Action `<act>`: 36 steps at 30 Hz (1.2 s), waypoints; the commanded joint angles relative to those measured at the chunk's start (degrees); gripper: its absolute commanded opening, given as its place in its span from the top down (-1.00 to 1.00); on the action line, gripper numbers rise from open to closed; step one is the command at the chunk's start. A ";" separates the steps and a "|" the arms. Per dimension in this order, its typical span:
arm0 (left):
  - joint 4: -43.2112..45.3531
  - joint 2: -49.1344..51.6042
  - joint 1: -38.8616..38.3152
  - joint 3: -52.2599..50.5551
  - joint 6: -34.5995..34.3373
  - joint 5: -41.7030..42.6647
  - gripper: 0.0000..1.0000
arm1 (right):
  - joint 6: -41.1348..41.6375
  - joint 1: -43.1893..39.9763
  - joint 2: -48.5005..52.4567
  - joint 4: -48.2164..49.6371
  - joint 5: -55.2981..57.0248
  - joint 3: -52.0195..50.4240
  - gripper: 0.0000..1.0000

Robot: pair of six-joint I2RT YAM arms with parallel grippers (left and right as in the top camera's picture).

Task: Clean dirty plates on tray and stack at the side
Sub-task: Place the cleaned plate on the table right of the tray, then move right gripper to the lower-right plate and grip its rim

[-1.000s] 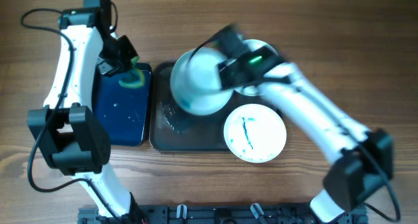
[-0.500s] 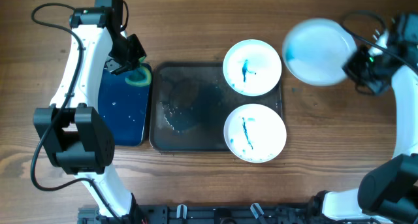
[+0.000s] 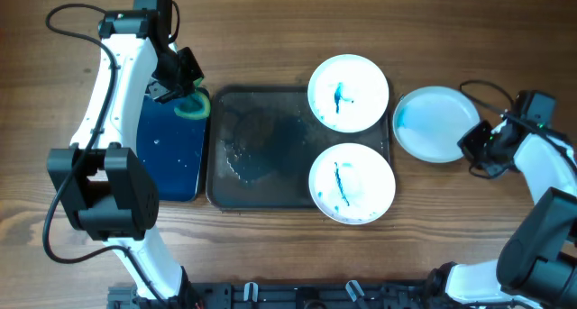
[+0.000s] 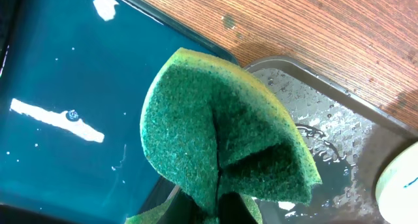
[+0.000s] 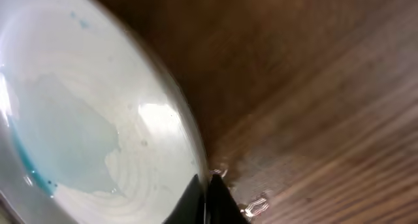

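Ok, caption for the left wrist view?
Folded green sponge held over the blue tray, wet grey tray alongside.

The table (image 3: 270, 21) was of brown wood with a clear grain, smooth and with only a weak shine. The tray (image 3: 261, 187) was dark grey and mostly matt, and its finely textured bottom was wet with small drops. The small tray (image 3: 167, 156) along its left edge was very glossy, deep blue, with white reflections. The sponge (image 4: 215, 132) had a rough green scouring face on soft yellow foam. The far plate (image 3: 348, 93) and the near plate (image 3: 352, 184) on the tray were white, smooth and glossy; ceramic or plastic, I could not tell. The third plate (image 5: 85, 119), on the wood, shone under a thin pale-blue wet film.
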 commanded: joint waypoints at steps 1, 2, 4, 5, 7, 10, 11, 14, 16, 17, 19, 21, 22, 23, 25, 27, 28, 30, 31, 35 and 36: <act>0.09 -1.44 -0.26 0.92 0.46 -0.83 0.92 | -0.17 0.20 0.52 -0.37 1.20 -0.42 0.59; 0.13 -1.44 -0.26 0.92 0.46 -0.81 0.92 | -0.46 0.20 0.52 -1.05 0.79 -0.13 0.53; 0.20 -1.44 -0.26 0.92 0.46 -0.83 0.92 | -2.34 0.20 0.52 -3.65 -1.38 1.31 0.43; 0.17 -1.44 -0.26 0.92 0.46 -0.83 0.92 | -3.21 0.20 0.42 -5.92 -2.73 2.67 0.41; 0.15 -1.44 -0.26 0.92 0.48 -0.83 0.92 | -6.14 0.42 -0.20 -12.50 -5.99 7.15 0.35; -0.85 -1.44 -0.24 0.92 0.48 -2.93 0.92 | -9.62 1.97 -2.05 -17.84 -8.76 10.05 0.31; -1.66 -1.44 -0.24 0.92 0.48 -4.79 0.92 | -10.69 2.97 -2.91 -18.91 -9.99 10.14 0.28; -3.17 -1.44 -0.24 0.92 0.50 -8.57 0.92 | -13.14 6.14 -3.34 -21.92 -10.95 10.10 0.27; -3.67 -1.44 -0.24 0.92 0.74 -8.98 0.92 | -14.67 8.79 -3.34 -22.95 -10.86 9.42 0.27; -3.69 -1.44 -0.24 0.92 0.76 -8.98 0.92 | -15.23 10.12 -3.34 -23.30 -10.69 8.87 0.27; -3.67 -1.44 -0.24 0.92 0.72 -8.98 0.92 | -15.96 13.20 -3.34 -23.37 -10.27 7.34 0.26; -3.72 -1.44 -0.24 0.92 0.70 -8.96 0.92 | -15.96 15.80 -3.34 -23.56 -10.29 5.75 0.28; -3.72 -1.44 -0.24 0.92 0.70 -8.98 0.92 | -16.00 16.57 -3.34 -23.56 -10.27 5.20 0.28; -3.67 -1.44 -0.24 0.92 0.70 -8.96 0.92 | -16.02 17.77 -3.34 -23.54 -10.27 4.22 0.29; -3.56 -1.44 -0.24 0.92 0.70 -8.98 0.92 | -16.04 19.85 -3.34 -23.28 -10.23 2.29 0.31; -3.48 -1.44 -0.24 0.92 0.70 -8.98 0.92 | -16.04 21.40 -3.34 -22.32 -9.97 0.66 0.37; -3.45 -1.44 -0.24 0.92 0.70 -9.01 0.92 | -16.00 22.08 -3.34 -21.38 -9.84 -0.28 0.38; -3.23 -1.44 -0.24 0.92 0.68 -8.98 0.92 | -16.00 22.88 -3.34 -19.52 -9.88 -1.55 0.42; -3.02 -1.44 -0.24 0.92 0.66 -8.98 0.92 | -16.02 23.32 -3.34 -18.91 -9.88 -1.99 0.45; -2.82 -1.44 -0.24 0.92 0.46 -8.98 0.92 | -16.28 24.83 -3.34 -18.47 -9.88 -2.27 0.49; -2.82 -1.44 -0.24 0.92 0.46 -8.98 0.92 | -16.57 25.20 -3.34 -18.14 -9.88 -2.43 0.50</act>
